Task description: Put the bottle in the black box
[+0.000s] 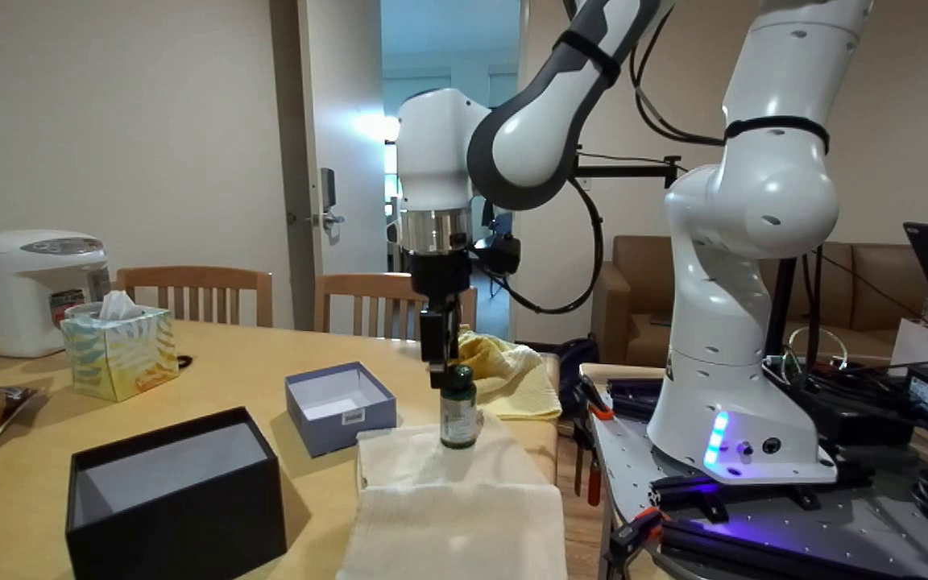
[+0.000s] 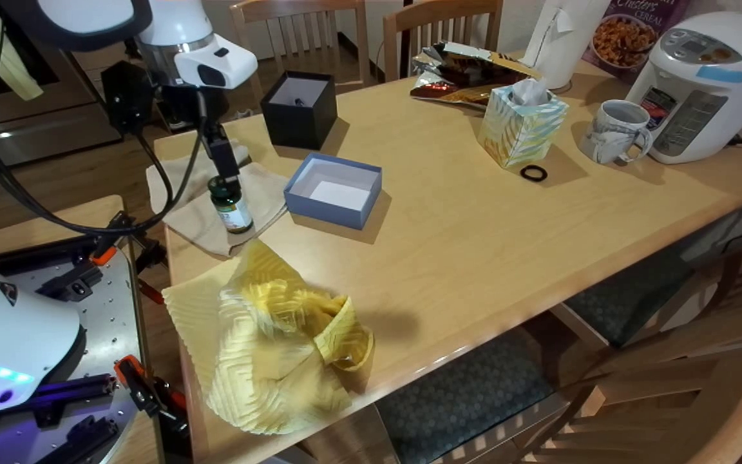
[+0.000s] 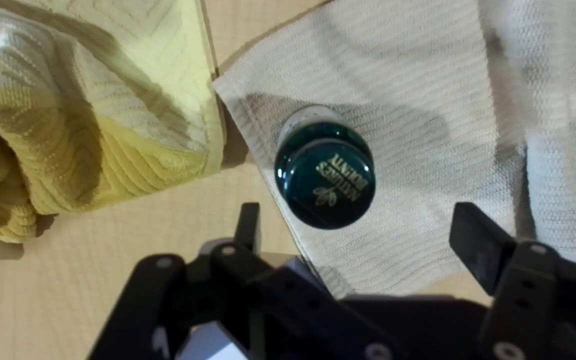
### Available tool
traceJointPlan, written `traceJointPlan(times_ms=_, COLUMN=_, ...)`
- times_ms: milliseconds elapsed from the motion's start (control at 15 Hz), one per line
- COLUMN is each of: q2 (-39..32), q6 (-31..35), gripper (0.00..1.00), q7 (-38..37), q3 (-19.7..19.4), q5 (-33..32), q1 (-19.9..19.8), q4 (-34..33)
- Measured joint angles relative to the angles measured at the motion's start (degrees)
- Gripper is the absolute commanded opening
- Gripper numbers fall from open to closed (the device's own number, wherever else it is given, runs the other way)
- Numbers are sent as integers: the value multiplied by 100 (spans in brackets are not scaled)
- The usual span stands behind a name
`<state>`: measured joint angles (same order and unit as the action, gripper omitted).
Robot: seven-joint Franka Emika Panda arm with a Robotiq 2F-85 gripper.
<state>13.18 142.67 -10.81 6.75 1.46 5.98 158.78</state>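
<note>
The small dark green bottle with a pale label point(image 1: 458, 423) stands upright on the beige cloth point(image 1: 456, 524); it also shows in an exterior view point(image 2: 234, 212) and from above in the wrist view point(image 3: 330, 185). My gripper point(image 3: 358, 227) is open, pointing down, with its fingers apart and nothing between the pads. In both exterior views the fingertips point(image 1: 442, 374) point(image 2: 226, 175) are at the height of the bottle's cap, close beside it. The large black box point(image 1: 178, 519) stands open-topped on the table, also seen in an exterior view point(image 2: 303, 119); it is out of the wrist view.
A smaller blue-grey box point(image 1: 341, 435) with a pale inside stands between the cloth and the black box. A crumpled yellow cloth point(image 2: 281, 361) lies beside the bottle. A tissue box point(image 1: 119, 354), a mug point(image 2: 616, 132) and a white water boiler point(image 1: 33, 290) stand farther off.
</note>
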Motion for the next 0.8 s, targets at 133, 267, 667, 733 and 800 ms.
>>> traceJointPlan(times_ms=133, q2=-29, q6=1, gripper=53, q7=0, q3=-6, q5=-7, q1=-5, q4=0)
traceJointPlan(times_ms=267, q2=-70, q6=0, gripper=39, q7=0, q3=-6, q5=-26, q1=-27, q4=0)
traceJointPlan(times_ms=667, q2=-137, q6=-10, gripper=18, q7=-1, q3=-27, q5=-82, q1=-98, q4=3)
traceJointPlan(times_ms=733, q2=-137, q6=-13, gripper=18, q7=-1, q3=-27, q5=-85, q1=-107, q4=2)
traceJointPlan(times_ms=800, q2=-137, q6=-16, gripper=18, q7=-1, q3=-27, q5=-86, q1=-116, q4=2)
